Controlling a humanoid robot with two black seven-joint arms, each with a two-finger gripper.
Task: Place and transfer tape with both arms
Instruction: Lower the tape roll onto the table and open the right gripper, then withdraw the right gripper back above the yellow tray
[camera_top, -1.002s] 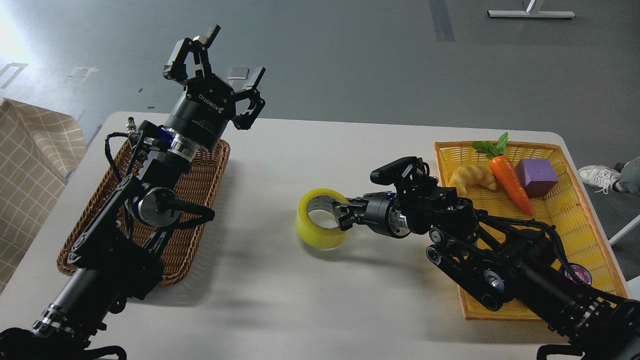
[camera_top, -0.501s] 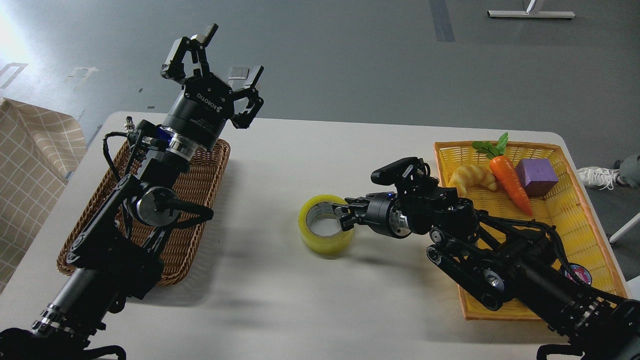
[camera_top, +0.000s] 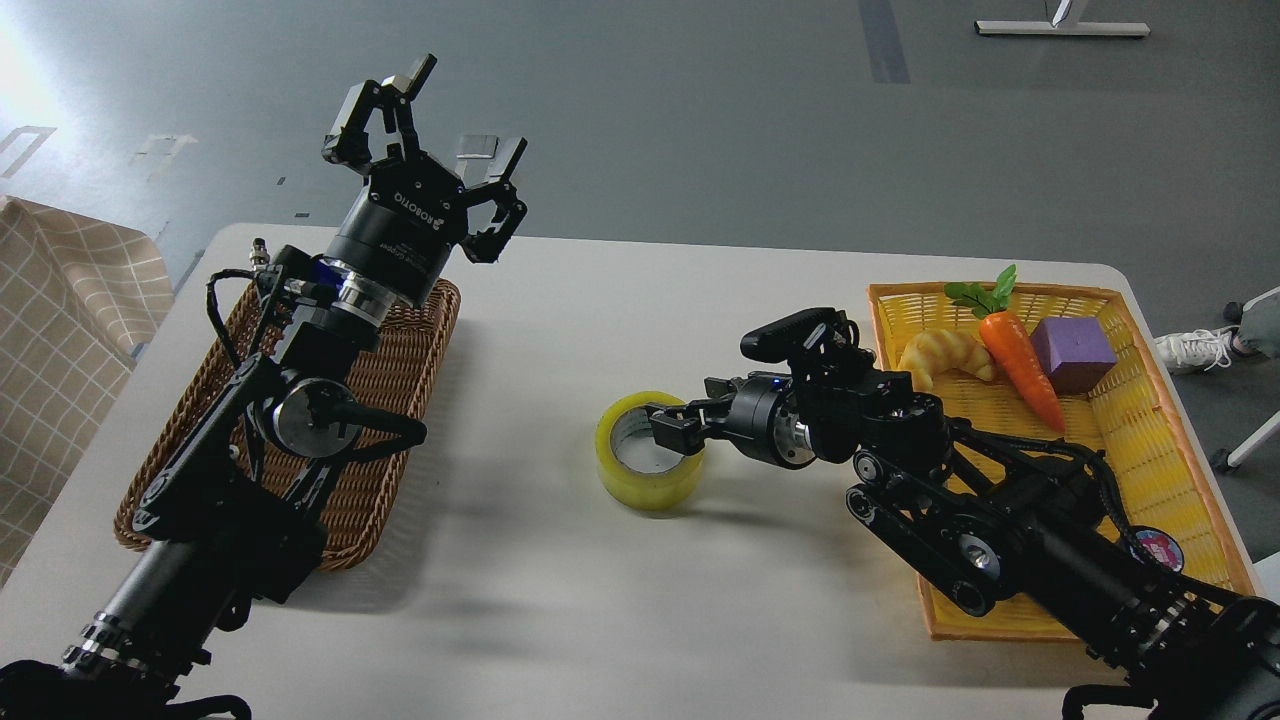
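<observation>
White worktop (camera_top: 620, 600) on a grey floor (camera_top: 700, 130).
Right tool (camera_top: 672, 428), closure unclear, sits at the tape (camera_top: 640, 478) rim; left tool (camera_top: 435, 120), fingers apart, hangs above the wicker basket (camera_top: 390, 400).

Left claw (camera_top: 432, 115) raised, fingers spread; right claw (camera_top: 672, 425) low, parted.

Yellow tape (camera_top: 648, 465), brown basket (camera_top: 400, 360), seemingly checked cloth (camera_top: 60, 330)

Our right pincer (camera_top: 672, 424) covers the right rim of the tape (camera_top: 647, 464), so we cannot tell its grip. Our right arm hides part of the yellow basket (camera_top: 1190, 470).
</observation>
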